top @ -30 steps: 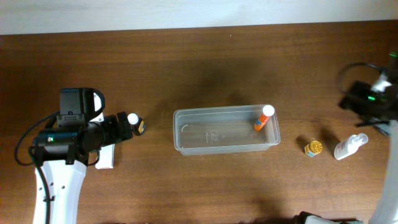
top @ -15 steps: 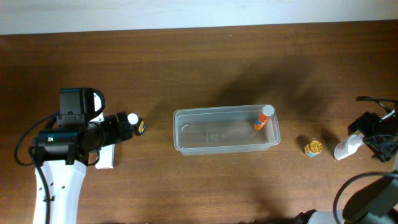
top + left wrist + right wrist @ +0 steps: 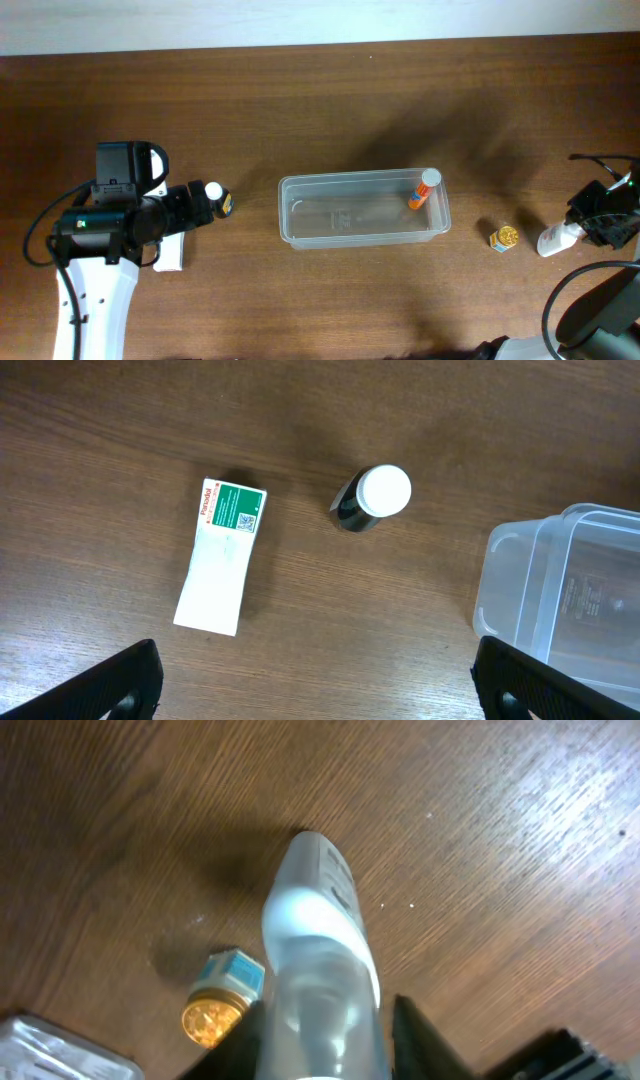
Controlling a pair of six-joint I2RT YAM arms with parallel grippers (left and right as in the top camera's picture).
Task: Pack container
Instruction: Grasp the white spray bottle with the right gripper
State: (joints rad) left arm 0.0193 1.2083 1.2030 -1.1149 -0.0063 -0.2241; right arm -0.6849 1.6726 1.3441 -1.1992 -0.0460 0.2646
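Note:
The container [image 3: 300,238] is a clear, shallow bin in the middle of the table, with an orange bottle [image 3: 423,190] leaning in its right end. At the far right my right gripper [image 3: 585,228] is closed round a white bottle [image 3: 553,239] standing on the table. The right wrist view shows that white bottle [image 3: 320,940] between the two fingers of the right gripper [image 3: 330,1032]. My left gripper [image 3: 320,675] hangs open near the container's corner [image 3: 560,590].
A small gold-capped bottle [image 3: 503,238] stands between the container and the white bottle. Beneath the left arm there are a dark bottle with a white cap [image 3: 372,497] and a flat white box with a green label [image 3: 222,557].
My right arm came down from the far right edge to the white bottle, and its fingers closed in around it. The left arm and the other objects have not moved.

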